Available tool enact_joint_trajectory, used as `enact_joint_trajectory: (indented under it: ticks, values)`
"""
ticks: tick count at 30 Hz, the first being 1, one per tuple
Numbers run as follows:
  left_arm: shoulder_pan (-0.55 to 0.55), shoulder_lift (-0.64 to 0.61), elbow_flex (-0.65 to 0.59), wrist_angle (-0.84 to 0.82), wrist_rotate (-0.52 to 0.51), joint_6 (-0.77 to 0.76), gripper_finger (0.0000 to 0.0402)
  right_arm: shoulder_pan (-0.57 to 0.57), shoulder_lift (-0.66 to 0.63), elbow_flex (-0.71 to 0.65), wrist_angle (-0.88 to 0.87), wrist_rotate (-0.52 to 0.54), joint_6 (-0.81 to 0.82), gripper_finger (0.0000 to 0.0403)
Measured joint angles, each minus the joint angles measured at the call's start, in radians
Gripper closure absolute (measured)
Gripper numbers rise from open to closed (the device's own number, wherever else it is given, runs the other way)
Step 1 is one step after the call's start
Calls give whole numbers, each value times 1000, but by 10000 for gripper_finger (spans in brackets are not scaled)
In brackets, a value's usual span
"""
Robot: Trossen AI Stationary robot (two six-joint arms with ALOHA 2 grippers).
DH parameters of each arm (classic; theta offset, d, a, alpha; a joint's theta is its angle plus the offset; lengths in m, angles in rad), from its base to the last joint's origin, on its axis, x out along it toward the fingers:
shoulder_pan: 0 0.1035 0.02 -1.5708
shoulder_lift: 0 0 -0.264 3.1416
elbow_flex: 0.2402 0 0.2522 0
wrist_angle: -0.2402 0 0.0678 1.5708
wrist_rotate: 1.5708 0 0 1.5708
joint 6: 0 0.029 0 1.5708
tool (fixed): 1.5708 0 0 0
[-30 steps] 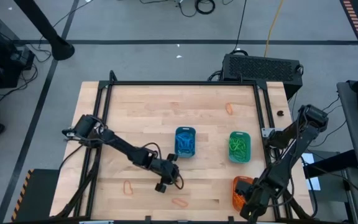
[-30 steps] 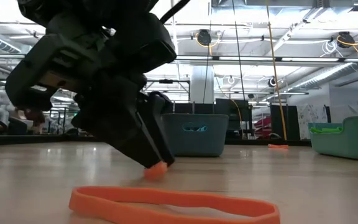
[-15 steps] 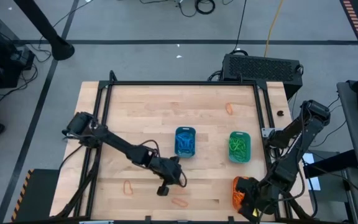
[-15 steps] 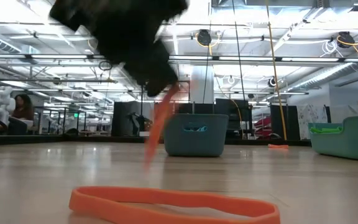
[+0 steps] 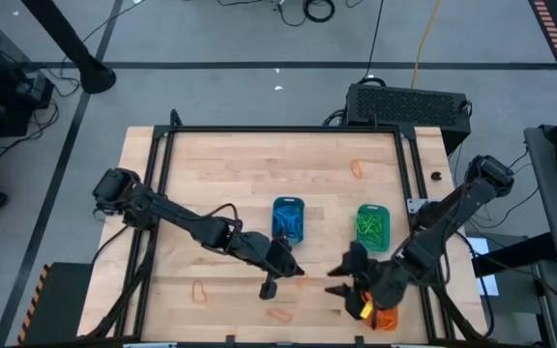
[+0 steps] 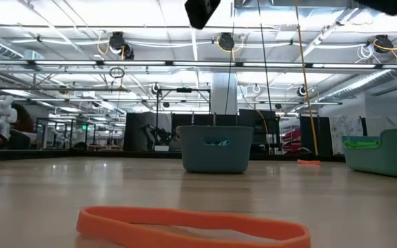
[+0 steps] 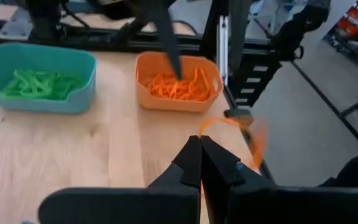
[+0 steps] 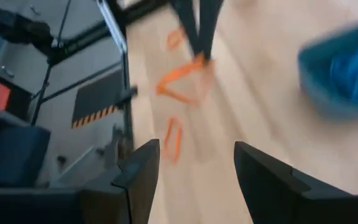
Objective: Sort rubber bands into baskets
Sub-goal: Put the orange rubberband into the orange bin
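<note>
— Lifted since a second ago: the left gripper [image 7: 201,149] was down on the wood in the low view, and only a dark piece [image 6: 202,9] shows at that view's top edge. The right gripper [image 5: 342,275] has swung from over the orange basket [image 5: 387,320] toward mid-table.

— And the surface, from the left?

— Pale wooden table [image 5: 259,164] with a black frame, on a grey concrete floor. One loose orange band [image 5: 199,290] lies at the near left and another [image 5: 278,313] sits close to the front edge. The blue basket [image 5: 288,220] of blue bands stands in the middle. A third loose band [image 5: 357,168] lies toward the back, then comes the teal basket [image 5: 373,227] of green bands. The orange basket is at the near right corner. A black case [image 5: 409,104] stands behind the table.

— Claws?

— Left fingers are pinched together on an orange rubber band [image 7: 229,122], hanging in the air in front of the blue basket. Right fingers [image 8: 145,180] stand apart with nothing between them, facing the left gripper.

— Anything unclear?

— The held band is smeared, so its shape is unclear. The right arm covers part of the orange basket from above. In the low view the teal basket is cut off at the right edge. The room behind it is a long hall with ceiling lights.
</note>
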Motion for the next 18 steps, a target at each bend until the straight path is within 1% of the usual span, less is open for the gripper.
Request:
enact_joint_trajectory:
  ticks: [5,8,18]
  values:
    - [5,-2,14,-45,-13,0,400,-59,1,0,89,28,-214,204]
    - [7,-1,14,-66,-12,-1,400,-87,1,0,115,24,-282,204]
    - [15,-2,14,-96,-10,0,400,-171,1,0,149,19,-327,204]
